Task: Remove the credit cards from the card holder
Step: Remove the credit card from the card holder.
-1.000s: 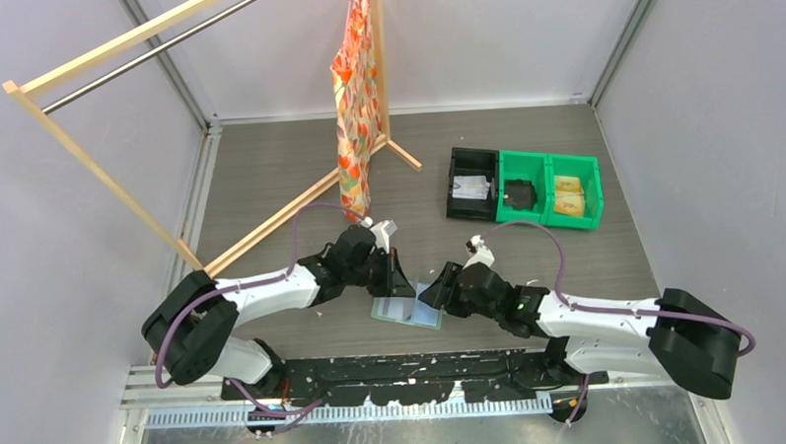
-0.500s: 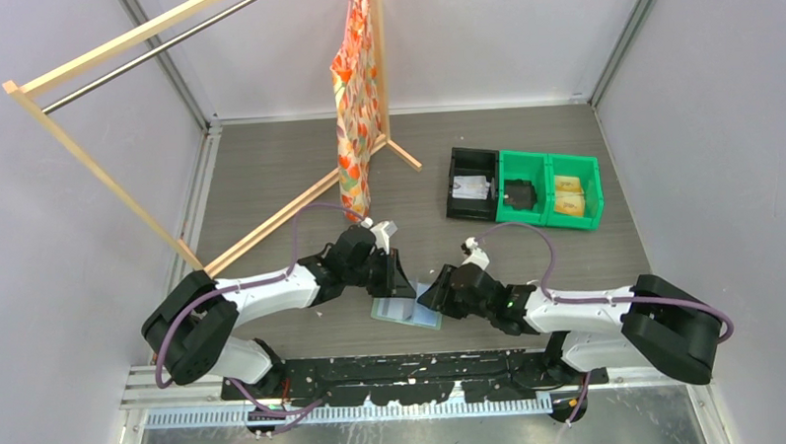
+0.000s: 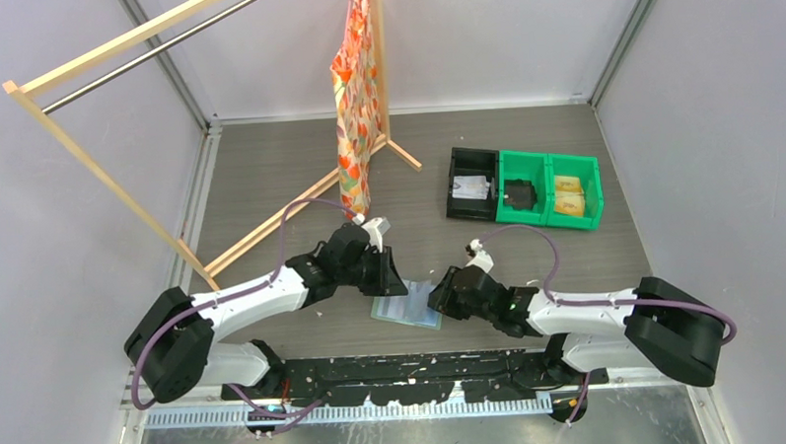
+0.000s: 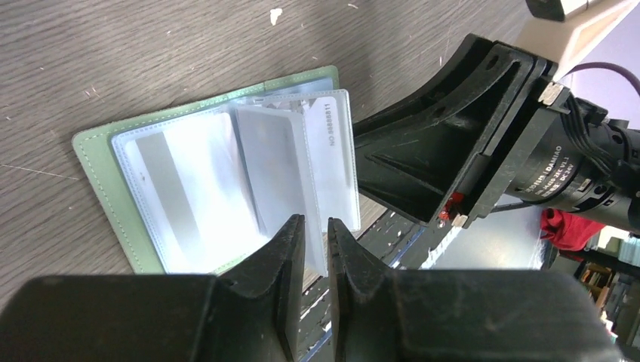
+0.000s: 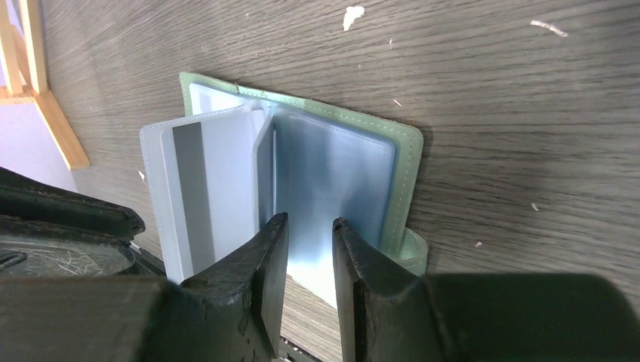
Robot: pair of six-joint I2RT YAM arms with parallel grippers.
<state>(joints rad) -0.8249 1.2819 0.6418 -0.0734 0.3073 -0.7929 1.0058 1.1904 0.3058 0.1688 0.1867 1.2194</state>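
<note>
The sage-green card holder lies open on the table between my two grippers. Its clear sleeves fan out, showing a striped credit card and a numbered one. My left gripper hovers at the holder's far edge. The left gripper has its jaws a narrow slit apart, with a sleeve's lower edge showing in the gap, wider than the sleeve. My right gripper is over the holder's right half. The right gripper is open above a pale blue sleeve, gripping nothing.
A black bin and green bins stand at the back right. A wooden rack with an orange patterned cloth stands behind the left arm. A metal rail runs along the table's near edge.
My left gripper's jaws have parted a little and the arm has drawn slightly back-left. My right gripper has lowered over the holder while its jaws narrowed.
</note>
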